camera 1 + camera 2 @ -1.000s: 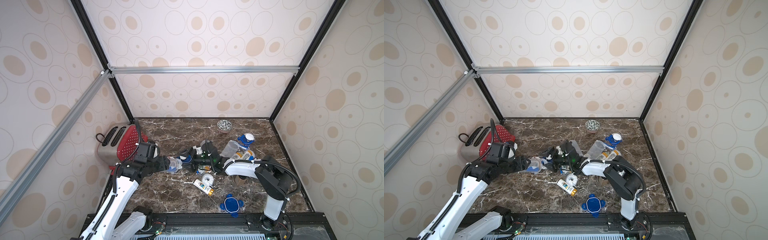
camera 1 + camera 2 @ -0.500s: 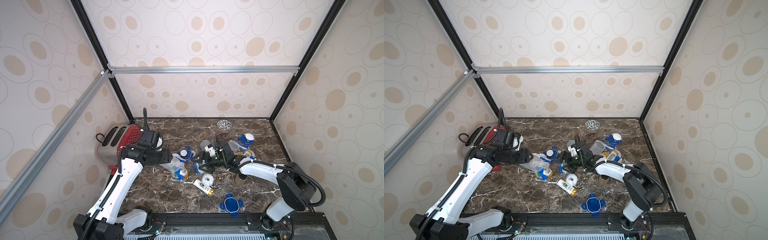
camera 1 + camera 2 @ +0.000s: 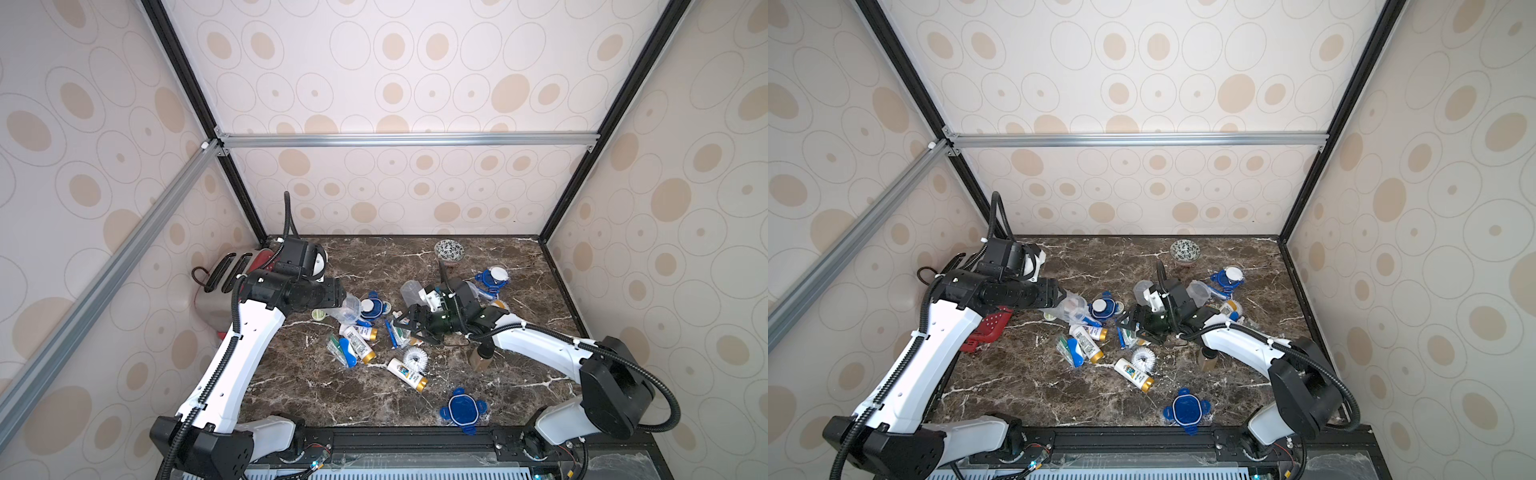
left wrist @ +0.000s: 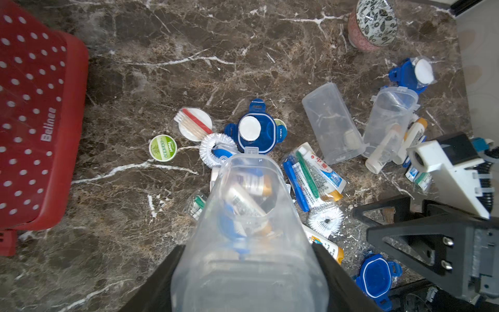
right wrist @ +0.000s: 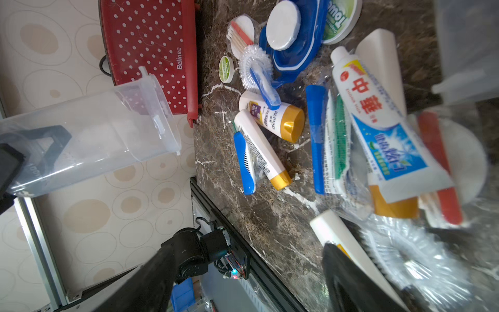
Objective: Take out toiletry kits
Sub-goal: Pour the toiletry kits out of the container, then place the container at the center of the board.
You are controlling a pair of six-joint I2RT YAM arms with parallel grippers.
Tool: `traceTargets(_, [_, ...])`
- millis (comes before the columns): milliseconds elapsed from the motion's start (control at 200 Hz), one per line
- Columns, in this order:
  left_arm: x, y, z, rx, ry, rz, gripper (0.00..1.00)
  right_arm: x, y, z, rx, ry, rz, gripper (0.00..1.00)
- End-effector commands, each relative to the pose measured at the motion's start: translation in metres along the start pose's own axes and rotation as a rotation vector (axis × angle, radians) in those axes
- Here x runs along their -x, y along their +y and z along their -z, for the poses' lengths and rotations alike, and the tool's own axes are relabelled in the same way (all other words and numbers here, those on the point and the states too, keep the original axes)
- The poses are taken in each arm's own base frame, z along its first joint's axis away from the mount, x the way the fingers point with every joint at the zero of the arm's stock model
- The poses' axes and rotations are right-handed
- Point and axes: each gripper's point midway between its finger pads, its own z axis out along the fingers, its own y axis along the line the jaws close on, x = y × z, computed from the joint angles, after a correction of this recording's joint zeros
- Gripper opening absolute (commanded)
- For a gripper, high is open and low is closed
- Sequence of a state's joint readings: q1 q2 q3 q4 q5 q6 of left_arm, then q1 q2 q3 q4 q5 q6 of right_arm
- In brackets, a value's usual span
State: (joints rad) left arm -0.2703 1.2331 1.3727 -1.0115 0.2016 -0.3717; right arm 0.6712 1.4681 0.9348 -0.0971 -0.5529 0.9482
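Emptying is the step in hand, as I read it. My left gripper (image 4: 249, 259) is clamped round a clear jar (image 5: 89, 137), held off the marble table (image 3: 316, 386) and tipped mouth-down over the spill. From the right wrist view that jar looks empty. The toiletry kits (image 3: 1087, 344) lie loose on the table below it: white bottles with gold caps (image 3: 358, 337), and a toothpaste tube (image 5: 378, 121) with wrapped toothbrushes (image 5: 328, 140) just beside.

My right gripper (image 3: 411, 327) hovers low over that toothpaste pack, fingers spread, gripping nothing. Next, I reckon, the empty jar wants setting down clear of the pile. Then comes the lying jar (image 4: 388, 121) with a bottle (image 4: 380, 154) at its mouth — grip it near the base, so the mouth is free.
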Motion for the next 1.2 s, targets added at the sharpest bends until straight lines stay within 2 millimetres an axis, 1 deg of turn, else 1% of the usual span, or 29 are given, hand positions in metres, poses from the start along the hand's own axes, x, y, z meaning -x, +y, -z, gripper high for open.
traceTargets(0, [0.001, -0.019, -0.011, -0.135, -0.058, 0.068, 0.24, 0.011, -0.006, 0.024, -0.129, -0.076, 0.168, 0.87])
traceTargets(80, [0.005, -0.024, -0.027, -0.172, -0.137, 0.096, 0.24, 0.02, -0.022, 0.038, -0.243, -0.142, 0.238, 0.87])
traceTargets(90, [0.004, -0.023, -0.029, -0.165, -0.145, 0.1, 0.24, 0.021, -0.024, 0.04, -0.257, -0.152, 0.244, 0.87])
traceTargets(105, [0.011, -0.023, -0.03, -0.165, -0.184, 0.1, 0.24, 0.023, -0.027, 0.043, -0.276, -0.161, 0.258, 0.87])
traceTargets(145, [0.014, -0.019, -0.036, -0.141, -0.236, 0.112, 0.24, 0.026, -0.034, 0.05, -0.322, -0.183, 0.289, 0.87])
traceTargets(260, [0.02, -0.005, -0.056, -0.105, -0.367, 0.166, 0.24, 0.028, -0.049, 0.063, -0.404, -0.218, 0.346, 0.87])
traceTargets(336, [0.021, -0.004, -0.067, -0.145, -0.439, 0.201, 0.24, 0.029, -0.057, 0.069, -0.435, -0.239, 0.375, 0.87])
traceTargets(396, [0.022, -0.003, -0.071, -0.166, -0.488, 0.222, 0.26, 0.028, -0.065, 0.073, -0.461, -0.252, 0.384, 0.87])
traceTargets(486, [0.015, 0.003, -0.081, -0.167, -0.518, 0.236, 0.27, 0.026, -0.074, 0.075, -0.478, -0.257, 0.394, 0.87])
traceTargets(576, [0.005, 0.008, -0.096, -0.159, -0.49, 0.236, 0.29, 0.025, -0.082, 0.076, -0.499, -0.259, 0.398, 0.87])
traceTargets(766, [-0.027, 0.019, -0.119, -0.15, -0.433, 0.258, 0.35, 0.025, -0.091, 0.075, -0.517, -0.267, 0.399, 0.87])
traceTargets(821, [-0.038, 0.021, -0.125, -0.149, -0.407, 0.266, 0.41, 0.025, -0.093, 0.074, -0.521, -0.263, 0.401, 0.87])
traceTargets(921, [-0.054, 0.025, -0.128, -0.138, -0.364, 0.268, 0.58, 0.026, -0.094, 0.074, -0.526, -0.258, 0.406, 0.87])
traceTargets(992, [-0.061, 0.03, -0.126, -0.114, -0.344, 0.27, 0.75, 0.026, -0.096, 0.074, -0.533, -0.257, 0.409, 0.89])
traceTargets(1107, [-0.068, 0.037, -0.115, -0.068, -0.325, 0.278, 0.99, 0.028, -0.095, 0.076, -0.537, -0.262, 0.415, 0.93])
traceTargets(1197, [-0.07, 0.044, -0.101, -0.029, -0.334, 0.28, 0.99, 0.03, -0.093, 0.08, -0.538, -0.275, 0.422, 0.96])
